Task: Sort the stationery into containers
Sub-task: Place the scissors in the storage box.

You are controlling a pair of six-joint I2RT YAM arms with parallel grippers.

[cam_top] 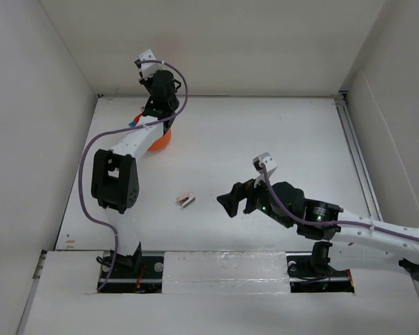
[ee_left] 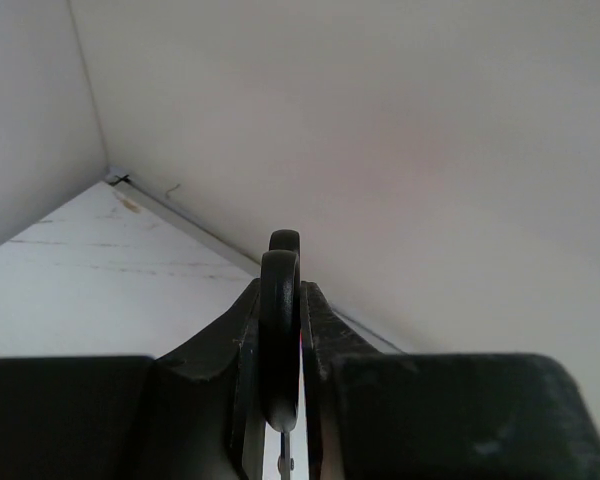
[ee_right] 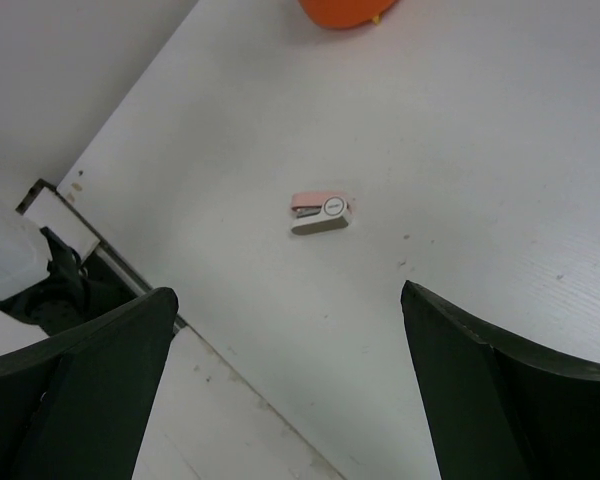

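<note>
My left gripper (cam_top: 151,75) hangs above the orange tub (cam_top: 162,140) at the back left. In the left wrist view the left gripper (ee_left: 283,292) is shut on the black handle of the scissors (ee_left: 279,340), blade pointing down. A blue-capped highlighter (cam_top: 133,123) sticks out of the tub beside the arm. The small beige-silver stapler (cam_top: 187,199) lies on the table in front, and also shows in the right wrist view (ee_right: 320,213). My right gripper (cam_top: 230,203) is open and empty, to the right of the stapler; in its own view the right gripper (ee_right: 288,300) is above and short of it.
The orange tub's edge (ee_right: 340,12) shows at the top of the right wrist view. White walls enclose the table at the back and both sides. A metal rail (cam_top: 355,157) runs along the right edge. The near table edge (ee_right: 130,275) is close to the stapler.
</note>
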